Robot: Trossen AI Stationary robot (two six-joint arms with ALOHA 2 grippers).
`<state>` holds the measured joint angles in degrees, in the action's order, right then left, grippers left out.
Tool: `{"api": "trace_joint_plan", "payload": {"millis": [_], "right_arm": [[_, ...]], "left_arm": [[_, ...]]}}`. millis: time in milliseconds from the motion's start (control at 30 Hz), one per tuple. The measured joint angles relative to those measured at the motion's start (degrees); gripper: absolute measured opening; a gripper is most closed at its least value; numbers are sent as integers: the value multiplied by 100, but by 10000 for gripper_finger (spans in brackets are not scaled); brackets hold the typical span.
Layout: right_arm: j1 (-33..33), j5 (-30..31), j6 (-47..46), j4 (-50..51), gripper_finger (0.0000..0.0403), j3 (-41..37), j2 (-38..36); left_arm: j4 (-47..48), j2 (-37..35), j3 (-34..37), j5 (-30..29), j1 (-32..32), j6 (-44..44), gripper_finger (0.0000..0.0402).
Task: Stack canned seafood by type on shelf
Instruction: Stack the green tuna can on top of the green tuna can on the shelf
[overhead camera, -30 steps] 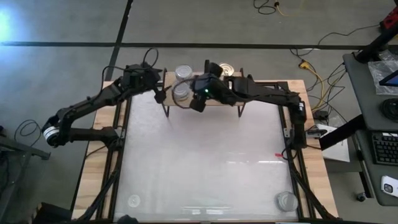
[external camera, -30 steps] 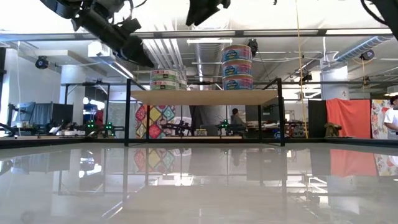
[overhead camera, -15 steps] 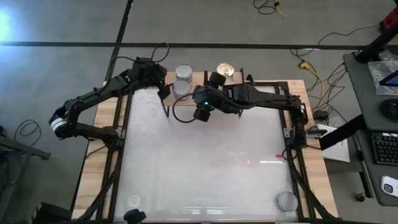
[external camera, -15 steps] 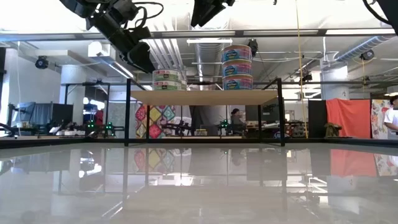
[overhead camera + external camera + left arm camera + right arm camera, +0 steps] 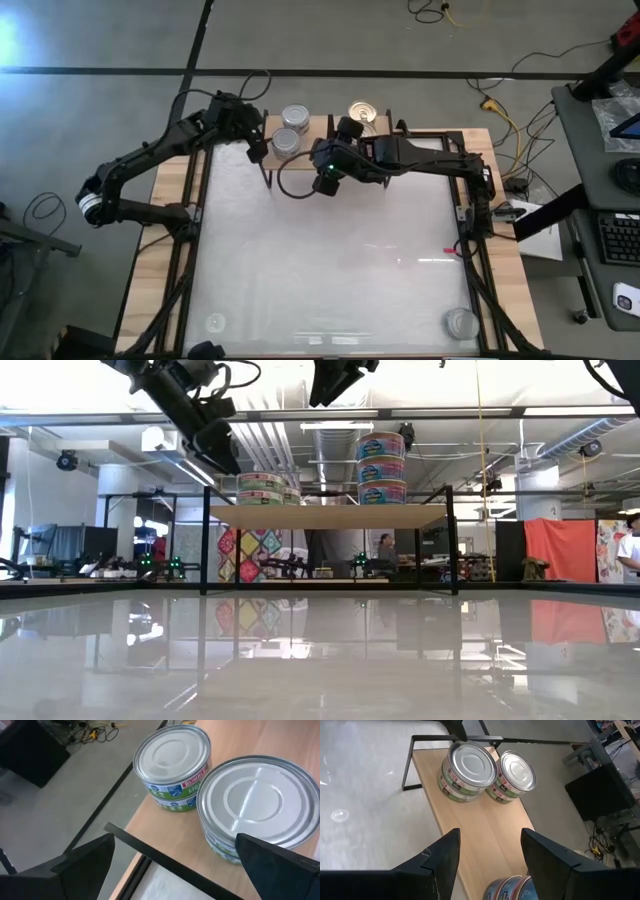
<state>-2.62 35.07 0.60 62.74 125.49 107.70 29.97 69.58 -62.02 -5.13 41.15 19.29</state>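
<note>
Shelf: the shelf [image 5: 330,140] is standing at the far edge of the table [image 5: 330,270], its light plank top sitting on thin black legs.
Green-label tins: two short stacks of silver-topped tins [image 5: 469,770] are sitting side by side, almost touching, at the shelf's left end; each stack is showing two tins.
Blue-label tins: a stack of three tins [image 5: 381,467] is standing toward the shelf's right end, well apart from the green-label stacks; its top is showing gold in the high view.
Left pincer: the left pincer [image 5: 175,865] is hovering just beside the left end of the shelf, fingers standing wide apart and gripping nothing.
Right pincer: the right pincer [image 5: 490,855] is hanging above the shelf's middle, fingers standing partly apart with nothing between them.
</note>
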Motion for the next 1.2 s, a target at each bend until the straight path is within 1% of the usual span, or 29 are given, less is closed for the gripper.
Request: {"api": "trace_joint_plan", "payload": {"millis": [400, 533, 600, 667, 967, 1200], "right_arm": [[-1, -2, -75, 0, 201, -222, 0], [-1, -2, -74, 0, 201, -233, 0], [-1, -2, -74, 0, 201, -233, 0], [-1, -2, -72, 0, 201, -240, 0], [1, -7, -133, 51, 201, -328, 0], [1, -9, -195, 133, 201, -344, -2]], "left_arm": [[-346, 9, -63, -24, 0, 189, 398], [-116, 53, -409, -398, 51, 413, 398], [-11, 158, -565, -448, 134, 418, 398], [120, 313, -669, -348, 198, 392, 398], [430, 1108, -918, -385, 229, 378, 398], [479, 1261, -958, -353, 205, 356, 398]]}}
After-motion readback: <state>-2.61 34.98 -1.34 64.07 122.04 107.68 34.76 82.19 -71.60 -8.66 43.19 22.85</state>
